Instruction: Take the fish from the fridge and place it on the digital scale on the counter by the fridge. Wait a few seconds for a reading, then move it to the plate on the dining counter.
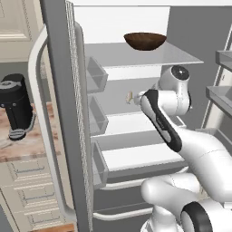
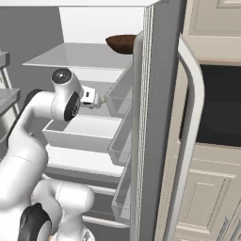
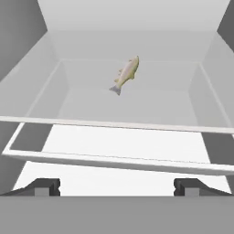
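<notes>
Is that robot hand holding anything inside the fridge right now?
Nothing is held. The gripper is open, short of the fish, which lies on a white fridge shelf.

Your arm point(image 1: 199, 154): glossy white rounded shells, bulbous at each joint. You see a long black panel point(image 1: 161, 120) running along one link, round dark end caps with pale centres point(image 2: 61, 75), and a black ring at the base segment point(image 1: 197, 217). Gripper point(image 3: 116, 186): two small dark grey squared fingertips point(image 3: 43, 186).
</notes>
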Available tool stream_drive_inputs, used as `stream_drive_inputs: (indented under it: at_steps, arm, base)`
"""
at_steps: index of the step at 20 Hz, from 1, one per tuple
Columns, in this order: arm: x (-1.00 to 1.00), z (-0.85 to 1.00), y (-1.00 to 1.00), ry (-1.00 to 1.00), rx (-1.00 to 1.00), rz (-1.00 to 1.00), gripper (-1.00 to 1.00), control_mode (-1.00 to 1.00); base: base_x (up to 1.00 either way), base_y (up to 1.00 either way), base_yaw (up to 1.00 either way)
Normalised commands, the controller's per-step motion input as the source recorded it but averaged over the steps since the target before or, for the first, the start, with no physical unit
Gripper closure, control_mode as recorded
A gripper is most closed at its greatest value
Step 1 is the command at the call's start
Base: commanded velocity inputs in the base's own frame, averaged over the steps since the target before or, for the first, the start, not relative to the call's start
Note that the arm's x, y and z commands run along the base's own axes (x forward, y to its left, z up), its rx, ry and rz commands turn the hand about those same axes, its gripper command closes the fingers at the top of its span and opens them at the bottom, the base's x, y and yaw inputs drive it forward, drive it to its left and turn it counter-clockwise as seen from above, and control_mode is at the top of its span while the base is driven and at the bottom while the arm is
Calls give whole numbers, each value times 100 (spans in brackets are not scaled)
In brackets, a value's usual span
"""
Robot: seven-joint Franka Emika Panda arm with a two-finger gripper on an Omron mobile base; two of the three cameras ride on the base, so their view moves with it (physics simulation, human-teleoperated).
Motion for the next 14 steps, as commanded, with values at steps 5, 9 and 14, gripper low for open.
stream_drive_inputs:
  at_steps: [5, 9, 14]
  arm:
    - [82, -11, 15, -4, 0, -6, -100, -100]
    - [68, -23, 1, 0, 0, -7, -100, -100]
    - [59, -35, 0, 0, 0, -6, -100, -100]
  base:
    - [0, 0, 0]
    - [0, 0, 0]
    - [0, 0, 0]
